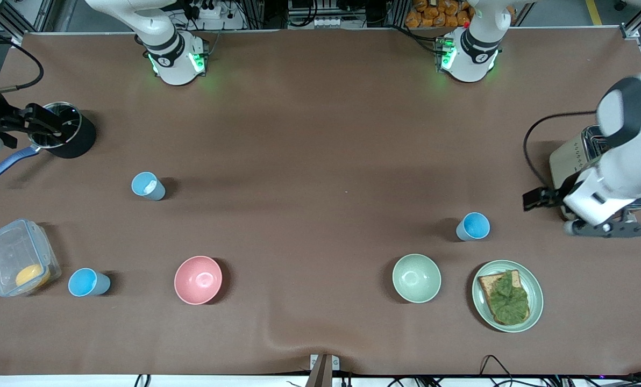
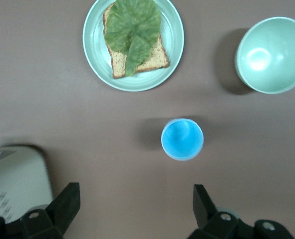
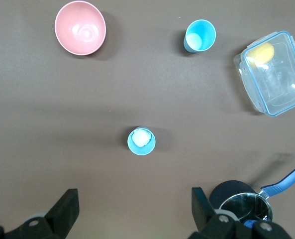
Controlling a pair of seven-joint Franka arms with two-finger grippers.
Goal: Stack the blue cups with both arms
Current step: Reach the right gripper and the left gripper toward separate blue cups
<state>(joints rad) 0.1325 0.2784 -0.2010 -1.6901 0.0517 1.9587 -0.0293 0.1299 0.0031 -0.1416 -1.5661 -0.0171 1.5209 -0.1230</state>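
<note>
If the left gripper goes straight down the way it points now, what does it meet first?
Probably bare brown table. The open left gripper points down beside the small light-blue plastic cup, which sits just outside its fingers' line; depth is unclear.

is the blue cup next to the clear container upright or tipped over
Upright: the blue cup beside the clear container shows its open round mouth facing up.

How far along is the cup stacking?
Nothing is stacked: three blue cups stand apart, one near the pot, one by the container, one near the plate. The left gripper and right gripper hover open and empty. All grasping and stacking remains.
</note>
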